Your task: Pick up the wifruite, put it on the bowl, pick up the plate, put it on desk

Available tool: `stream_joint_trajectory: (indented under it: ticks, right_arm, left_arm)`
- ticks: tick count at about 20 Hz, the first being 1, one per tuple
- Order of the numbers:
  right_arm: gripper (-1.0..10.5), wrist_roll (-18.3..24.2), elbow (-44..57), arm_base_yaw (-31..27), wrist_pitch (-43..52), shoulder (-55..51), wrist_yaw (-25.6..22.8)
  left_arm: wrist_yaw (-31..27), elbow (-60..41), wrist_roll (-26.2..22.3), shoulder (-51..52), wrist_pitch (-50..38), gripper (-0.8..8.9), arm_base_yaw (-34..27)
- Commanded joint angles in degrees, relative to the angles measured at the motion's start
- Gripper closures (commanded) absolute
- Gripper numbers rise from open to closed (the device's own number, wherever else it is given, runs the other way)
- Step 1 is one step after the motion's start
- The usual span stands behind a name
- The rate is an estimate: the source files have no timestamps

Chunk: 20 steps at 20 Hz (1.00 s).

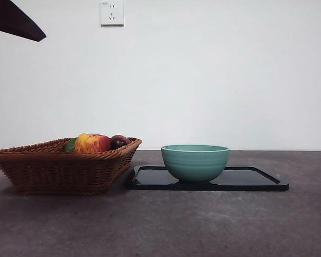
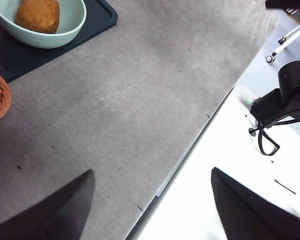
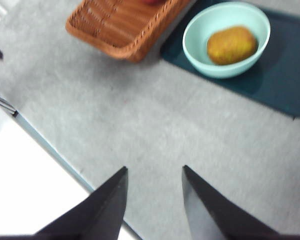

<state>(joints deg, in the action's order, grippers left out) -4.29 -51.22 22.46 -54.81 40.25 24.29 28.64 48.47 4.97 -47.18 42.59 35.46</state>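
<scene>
The teal-green bowl (image 1: 195, 160) stands on a flat black tray (image 1: 257, 180) on the dark grey desk (image 1: 160, 225). A brown kiwi fruit (image 2: 38, 15) lies inside the bowl (image 2: 70, 27); the right wrist view also shows the fruit (image 3: 231, 45) in the bowl (image 3: 200, 30). In the front view the bowl's wall hides it. My left gripper (image 2: 152, 172) is open and empty, high over the desk's edge, away from the bowl. My right gripper (image 3: 155, 167) is open and empty above bare desk (image 3: 140, 115), apart from the bowl.
A brown wicker basket (image 1: 59, 168) stands left of the tray, holding a red-yellow apple (image 1: 92, 143) and a dark plum (image 1: 119, 141). A black arm tip (image 1: 16, 21) shows at the top left corner. White surface lies beyond the desk's edge (image 2: 190, 150).
</scene>
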Motion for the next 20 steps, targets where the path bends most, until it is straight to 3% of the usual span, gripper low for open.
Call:
stream_joint_trajectory:
  ticks: [1,14,20]
  right_arm:
    - [7.7,0.42,1.4,0.33,0.15,-0.92,0.35]
    - [7.7,0.44,2.16,0.33,0.33,-1.42,0.35]
    - [7.7,0.44,2.16,0.33,0.33,-1.42,0.35]
  left_arm:
    - [0.13,0.48,-1.11,-0.31,-0.59,4.39,0.22]
    - [0.15,0.48,-1.09,-0.31,-0.72,4.4,0.24]
    - [-2.21,1.46,-0.98,-3.65,-10.32,4.42,0.24]
